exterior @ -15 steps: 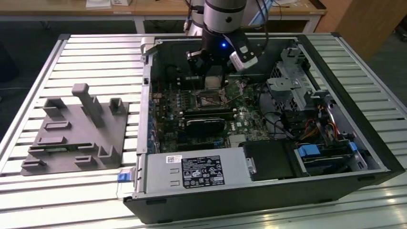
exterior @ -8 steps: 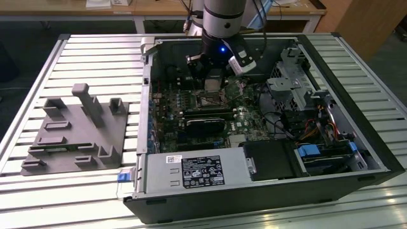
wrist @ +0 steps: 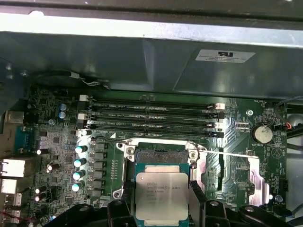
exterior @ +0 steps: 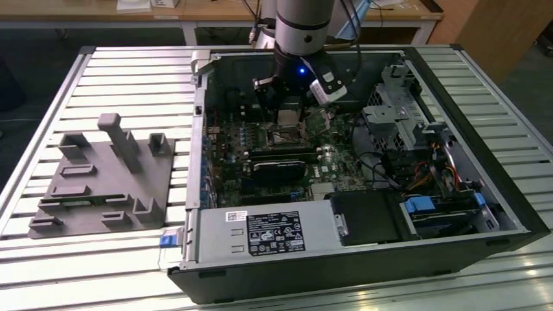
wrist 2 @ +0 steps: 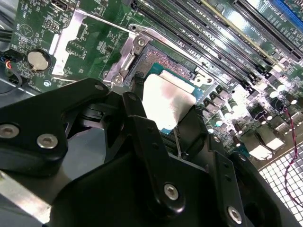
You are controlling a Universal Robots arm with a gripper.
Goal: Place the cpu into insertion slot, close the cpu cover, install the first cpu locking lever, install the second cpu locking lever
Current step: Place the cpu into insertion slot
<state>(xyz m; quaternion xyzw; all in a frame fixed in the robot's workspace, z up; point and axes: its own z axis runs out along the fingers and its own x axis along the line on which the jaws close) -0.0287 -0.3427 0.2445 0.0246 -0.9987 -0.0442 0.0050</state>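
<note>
My gripper (wrist: 162,209) is shut on the cpu (wrist: 161,195), a pale silver square chip held by two opposite edges between black fingers (wrist 2: 138,101). The chip hangs close over the insertion slot (wrist: 160,154), whose dark pin field still shows past its far edge. In the second wrist view the cpu (wrist 2: 166,100) covers part of the insertion slot (wrist 2: 163,62). The cpu cover (wrist: 256,176) is a silver frame swung open to one side of the socket, also the cpu cover (wrist 2: 64,43). In the exterior view my gripper (exterior: 289,109) reaches down into the case above the insertion slot (exterior: 281,137).
The motherboard lies in an open computer case (exterior: 509,214) on a slatted table. Long memory slots (wrist: 156,118) run beside the socket, and upright capacitors (wrist: 80,163) line another side. Drive bays and cables (exterior: 432,175) fill the exterior view's right. A grey fixture (exterior: 103,181) sits outside the case.
</note>
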